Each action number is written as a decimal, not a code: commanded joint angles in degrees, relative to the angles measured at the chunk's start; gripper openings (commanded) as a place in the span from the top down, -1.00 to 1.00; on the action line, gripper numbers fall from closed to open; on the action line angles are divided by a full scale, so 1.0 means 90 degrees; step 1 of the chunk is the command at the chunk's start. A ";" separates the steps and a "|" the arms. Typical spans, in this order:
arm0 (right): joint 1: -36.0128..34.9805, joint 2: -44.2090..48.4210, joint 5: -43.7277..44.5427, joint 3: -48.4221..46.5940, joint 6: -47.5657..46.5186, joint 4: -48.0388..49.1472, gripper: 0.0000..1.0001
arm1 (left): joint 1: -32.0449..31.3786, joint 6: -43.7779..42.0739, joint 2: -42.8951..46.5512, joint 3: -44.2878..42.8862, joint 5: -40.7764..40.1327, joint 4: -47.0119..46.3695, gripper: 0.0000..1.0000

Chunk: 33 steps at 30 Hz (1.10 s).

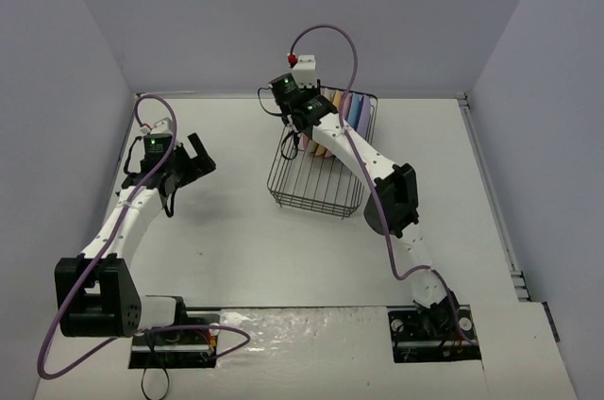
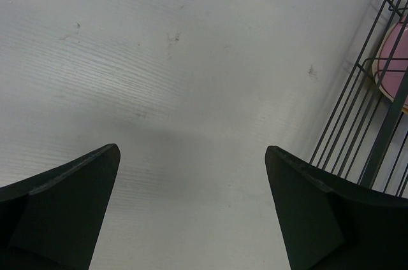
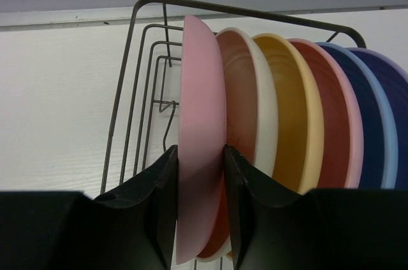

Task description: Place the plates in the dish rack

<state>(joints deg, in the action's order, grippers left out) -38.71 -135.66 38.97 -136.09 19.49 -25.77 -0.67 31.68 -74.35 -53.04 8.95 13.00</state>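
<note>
The black wire dish rack (image 1: 316, 188) stands at the middle back of the table. Several plates stand upright in a row at its far end (image 1: 351, 109). In the right wrist view my right gripper (image 3: 200, 150) is shut on the edge of a pink plate (image 3: 201, 111), the first in the row. Behind it stand the cream (image 3: 266, 104), yellow-orange (image 3: 306, 117), second pink (image 3: 341, 123), blue (image 3: 379, 136) and lavender (image 3: 400, 92) plates. My left gripper (image 1: 200, 157) is open and empty over bare table left of the rack (image 2: 376, 130).
The small white block with a red part at the far end of the rack is part of my right arm. Grey walls close in the table on the left, back and right. The near half of the rack holds no plates.
</note>
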 commanded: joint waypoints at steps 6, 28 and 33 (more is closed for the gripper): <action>-0.0189 0.0306 0.1209 -0.0256 0.0081 0.0332 0.84 | 0.0035 -0.0053 0.0118 -0.0318 -0.0084 -0.0251 -0.94; -0.0993 0.0244 0.4090 -0.0016 -0.4163 0.4895 1.00 | 0.0035 -0.0122 0.0066 -0.0358 -0.0222 -0.0195 -0.94; -0.1021 0.0590 0.2574 -0.0074 -0.2644 0.3673 1.00 | 0.0035 -0.0141 -0.0001 -0.0396 -0.0213 -0.0136 -0.94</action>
<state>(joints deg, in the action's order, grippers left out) -48.05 -136.27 69.02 -134.87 -12.94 8.54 -0.67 31.57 -74.41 -53.04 7.46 13.17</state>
